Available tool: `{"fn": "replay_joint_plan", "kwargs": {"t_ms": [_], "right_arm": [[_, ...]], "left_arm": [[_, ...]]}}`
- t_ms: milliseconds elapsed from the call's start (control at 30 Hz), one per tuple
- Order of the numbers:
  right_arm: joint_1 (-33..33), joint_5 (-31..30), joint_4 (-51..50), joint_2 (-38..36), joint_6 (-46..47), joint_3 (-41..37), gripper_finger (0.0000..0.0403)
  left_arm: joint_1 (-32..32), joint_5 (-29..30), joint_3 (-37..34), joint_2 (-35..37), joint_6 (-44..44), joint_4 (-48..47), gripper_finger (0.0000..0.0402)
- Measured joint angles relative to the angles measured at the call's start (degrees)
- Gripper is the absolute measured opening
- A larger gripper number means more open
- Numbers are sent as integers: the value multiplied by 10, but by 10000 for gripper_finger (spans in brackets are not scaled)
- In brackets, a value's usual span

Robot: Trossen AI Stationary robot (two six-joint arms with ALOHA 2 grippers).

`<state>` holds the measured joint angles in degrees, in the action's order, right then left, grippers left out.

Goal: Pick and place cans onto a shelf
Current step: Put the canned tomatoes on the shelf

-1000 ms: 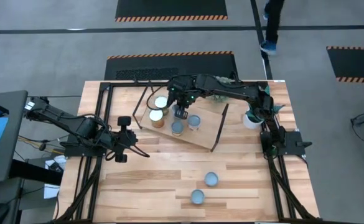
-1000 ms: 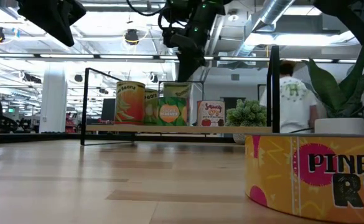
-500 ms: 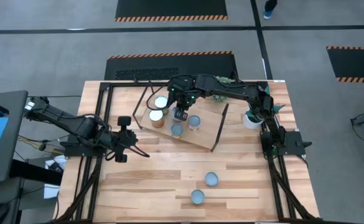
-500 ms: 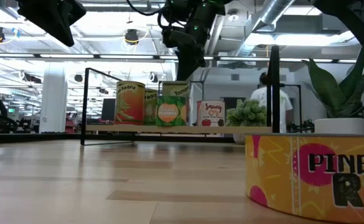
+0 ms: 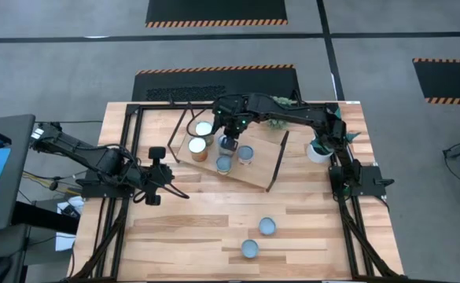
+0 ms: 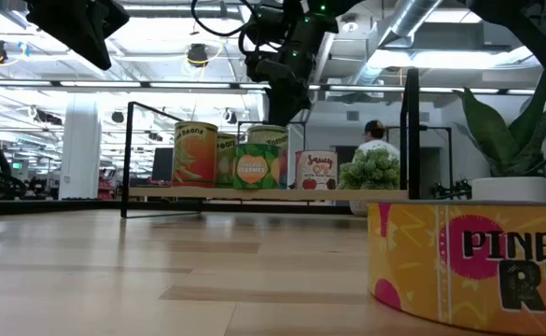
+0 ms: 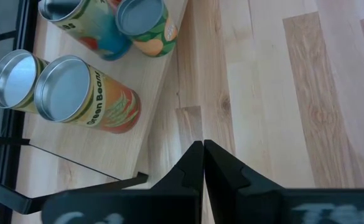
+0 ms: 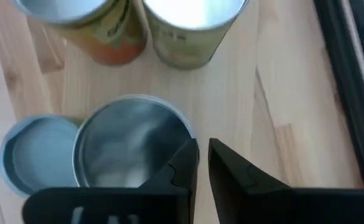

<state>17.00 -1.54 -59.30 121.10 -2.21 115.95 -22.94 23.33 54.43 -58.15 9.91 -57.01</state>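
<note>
My right gripper (image 8: 201, 163), fingers slightly apart, hovers over a silver-topped can (image 8: 132, 140); low view shows its Tomato label (image 6: 271, 137).

Foreground can (image 6: 473, 266) cropped by frame edge

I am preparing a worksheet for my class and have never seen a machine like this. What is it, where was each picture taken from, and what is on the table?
This is a robot with two dark arms at a wooden table. One picture looks straight down from above, one looks level across the tabletop, and two come from cameras on the wrists. The right arm reaches over the shelf, a small wooden board on thin black legs, where five cans stand. Its jaws are slightly open above them and hold nothing. The left arm waits by the table's left edge, jaws shut and empty. Two more cans stand on the table away from the shelf, and a white plant pot sits by the right edge.
</note>
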Motion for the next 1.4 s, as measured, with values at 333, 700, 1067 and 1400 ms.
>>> {"fn": "replay_joint_plan", "kwargs": {"t_ms": [333, 700, 1067, 1400], "right_arm": [[-17, 1, -31, -6, -35, 47, 64], [-127, 1, -149, -6, -134, 35, 63], [-128, -59, -56, 3, -159, -12, 49], [-89, -59, -65, 1, -163, -11, 29]], "left_arm": [[0, 0, 0, 0, 6, 0, 0], [0, 6, 0, 0, -5, 0, 0], [0, 16, 0, 0, -6, 1, 0], [0, 16, 0, 0, -8, 3, 0]]}}
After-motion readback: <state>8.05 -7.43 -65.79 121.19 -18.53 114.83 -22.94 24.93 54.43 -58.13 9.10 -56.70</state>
